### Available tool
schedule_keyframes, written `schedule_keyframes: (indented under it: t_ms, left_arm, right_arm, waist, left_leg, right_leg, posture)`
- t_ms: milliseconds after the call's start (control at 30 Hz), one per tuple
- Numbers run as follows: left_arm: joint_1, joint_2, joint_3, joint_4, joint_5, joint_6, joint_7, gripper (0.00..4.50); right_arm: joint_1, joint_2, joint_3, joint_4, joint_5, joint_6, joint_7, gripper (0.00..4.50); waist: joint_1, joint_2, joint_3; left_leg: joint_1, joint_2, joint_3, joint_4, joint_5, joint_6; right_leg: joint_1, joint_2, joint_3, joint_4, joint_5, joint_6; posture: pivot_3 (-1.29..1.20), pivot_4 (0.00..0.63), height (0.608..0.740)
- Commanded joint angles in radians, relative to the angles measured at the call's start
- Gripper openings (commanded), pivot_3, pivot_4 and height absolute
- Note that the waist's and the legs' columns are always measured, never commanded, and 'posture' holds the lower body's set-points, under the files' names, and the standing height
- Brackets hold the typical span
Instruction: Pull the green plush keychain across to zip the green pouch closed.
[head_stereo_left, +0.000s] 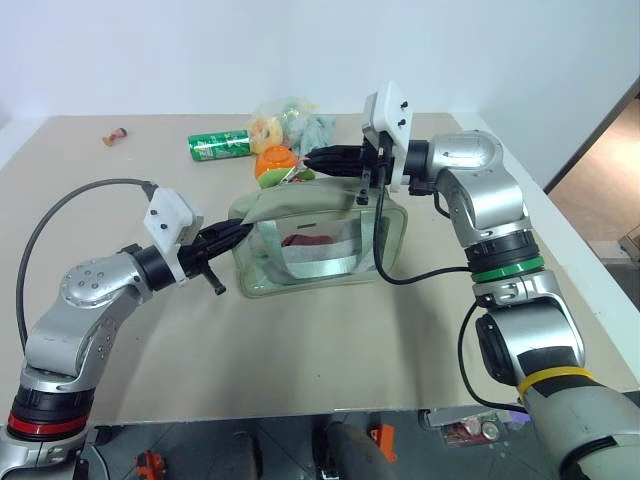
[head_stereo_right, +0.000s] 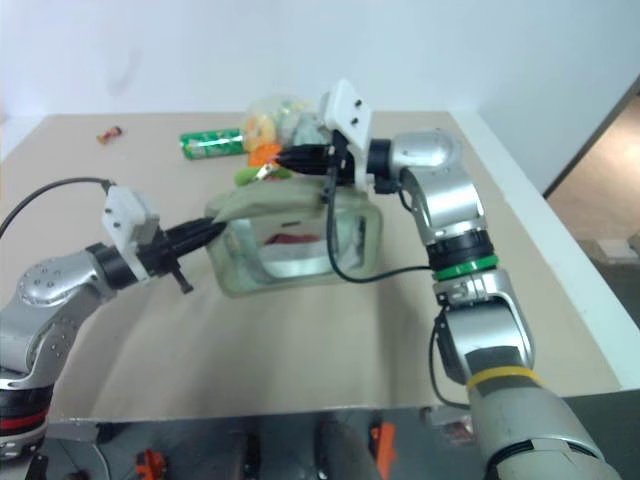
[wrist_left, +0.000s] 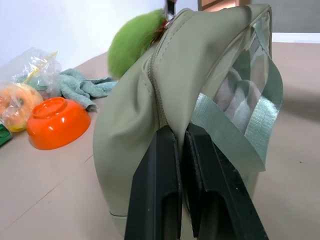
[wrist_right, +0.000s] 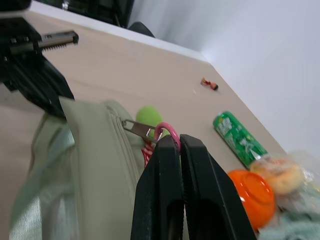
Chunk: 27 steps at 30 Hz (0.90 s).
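So the big pale sage-green fabric pouch (head_stereo_left: 315, 240) with the clear plastic window stood upright near the middle of the beige tabletop (head_stereo_left: 330, 350), window side facing the camera, something red visible inside through the plastic. One of its green strap handles (wrist_left: 260, 120) ran down over the window panel.

The left gripper (head_stereo_left: 232, 233) came in level from the robot's left and had its two black fingers (wrist_left: 155, 195) pressed together on the end of the pouch, pinching the fabric right at the zipper seam. You could see the closed zipper line running up from the fingers along the top of the bag in the left wrist view.

The right gripper (head_stereo_left: 312, 158) reached across from the right, pointing left, above the far top edge of the pouch. Its jaws were clamped shut on the small pink loop (wrist_right: 166, 133), which hooked onto the metal zipper pull (wrist_right: 139, 130). The bright lime-green fuzzy plush keychain (wrist_left: 134, 44) hung off that same loop, just behind the pouch's top edge, toward the left gripper's side.

Behind the pouch there was an orange plastic bowl (wrist_left: 56, 122), a crumpled grey-green cloth rag (wrist_left: 82, 86) and a clear plastic bag of stuff (head_stereo_left: 280, 118) all bunched together. A green soda can (head_stereo_left: 222, 146) lay on its side next to them, and a tiny red-and-brown object (head_stereo_left: 116, 136) sat well apart near the far left of the table.
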Motion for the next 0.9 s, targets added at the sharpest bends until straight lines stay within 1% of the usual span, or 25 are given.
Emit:
schedule_keyframes:
  t_ms: [33, 267, 600, 733, 900]
  left_arm:
    - [0.015, 0.017, -0.004, 0.013, 0.020, 0.008, -0.011, 0.00]
    - [0.016, 0.029, -0.012, 0.019, 0.034, -0.002, -0.028, 0.00]
    - [-0.009, 0.043, -0.019, 0.019, 0.037, 0.004, -0.042, 0.00]
    - [-0.013, 0.053, -0.018, 0.023, 0.042, 0.003, -0.052, 0.00]
    - [-0.023, 0.059, -0.018, 0.036, 0.046, 0.001, -0.061, 0.00]
  right_arm:
    - [0.000, -0.071, -0.097, -0.051, 0.022, 0.002, -0.044, 0.03]
    - [0.025, -0.156, -0.143, -0.062, 0.032, -0.003, -0.077, 0.03]
    - [0.116, -0.305, -0.203, -0.039, 0.026, -0.022, -0.119, 0.03]
    - [0.200, -0.383, -0.250, -0.043, 0.020, -0.026, -0.147, 0.03]
    - [0.319, -0.452, -0.287, -0.063, 0.019, -0.037, -0.161, 0.03]
  waist:
    - [0.003, 0.000, 0.000]
    - [0.007, 0.000, 0.000]
    - [0.016, 0.000, 0.000]
    - [0.018, 0.000, 0.000]
    - [0.017, 0.001, 0.000]
  left_leg:
    - [0.000, 0.000, 0.000, 0.000, 0.000, 0.000]
    - [0.000, 0.000, 0.000, 0.000, 0.000, 0.000]
    - [0.000, -0.003, 0.001, 0.000, 0.000, 0.000]
    - [0.000, -0.003, 0.001, 0.000, 0.000, 0.000]
    - [0.000, -0.005, 0.000, 0.000, 0.000, 0.000]
  right_leg:
    - [0.000, 0.000, 0.000, 0.000, 0.000, 0.000]
    - [0.000, 0.001, 0.000, 0.000, 0.000, 0.000]
    - [0.000, -0.001, 0.000, -0.001, 0.000, 0.001]
    - [0.000, 0.000, 0.000, -0.001, 0.000, 0.001]
    - [0.000, -0.001, 0.000, -0.001, -0.001, 0.001]
  posture:
    - [0.00, 0.150, 0.740]
    - [0.00, 0.150, 0.740]
    - [0.00, 0.150, 0.740]
    - [0.00, 0.150, 0.740]
    - [0.00, 0.150, 0.740]
